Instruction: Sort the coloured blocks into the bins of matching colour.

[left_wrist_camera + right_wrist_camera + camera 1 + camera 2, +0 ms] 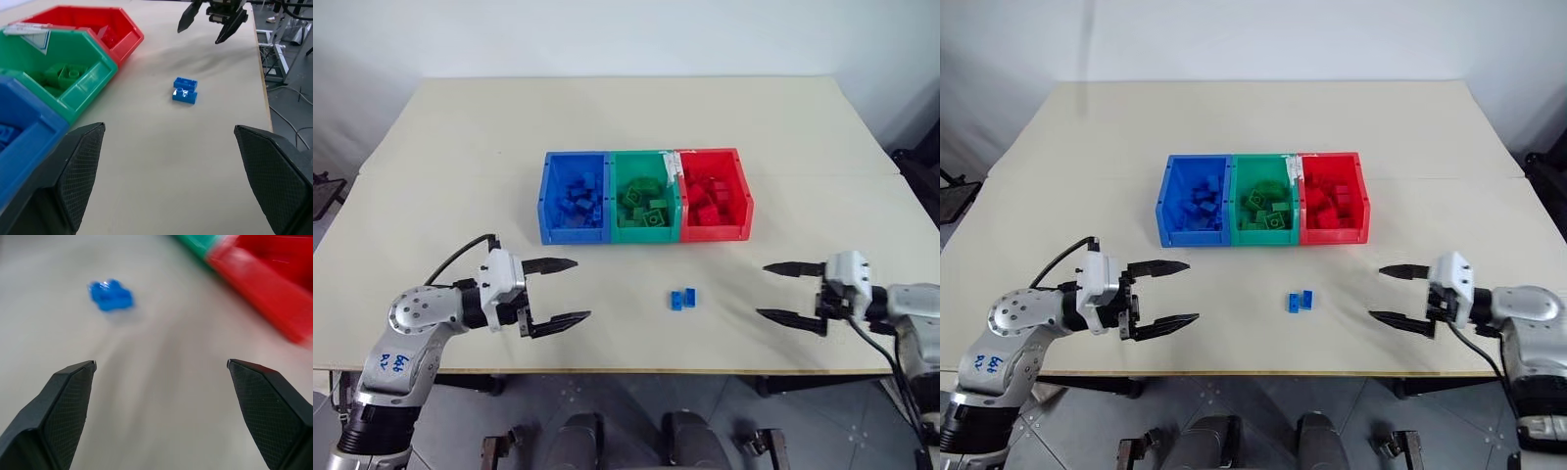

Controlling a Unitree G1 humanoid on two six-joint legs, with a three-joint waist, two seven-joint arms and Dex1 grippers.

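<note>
Two small blue blocks (682,299) lie side by side on the table, in front of the bins and between my two grippers. The blue bin (574,196), green bin (645,196) and red bin (714,194) stand joined in a row at mid-table, each holding several bricks of its own colour. My left gripper (560,291) hovers open to the left of the blue blocks, pointing toward them, nothing between its fingers. Off to the right of the blocks my right gripper (782,291) is open and empty, pointing left. The left wrist view shows the blocks (185,90) ahead.
The beige table (626,117) stretches wide behind the bins. Its front edge runs just below both grippers. A dark object (918,166) stands past the table's right edge.
</note>
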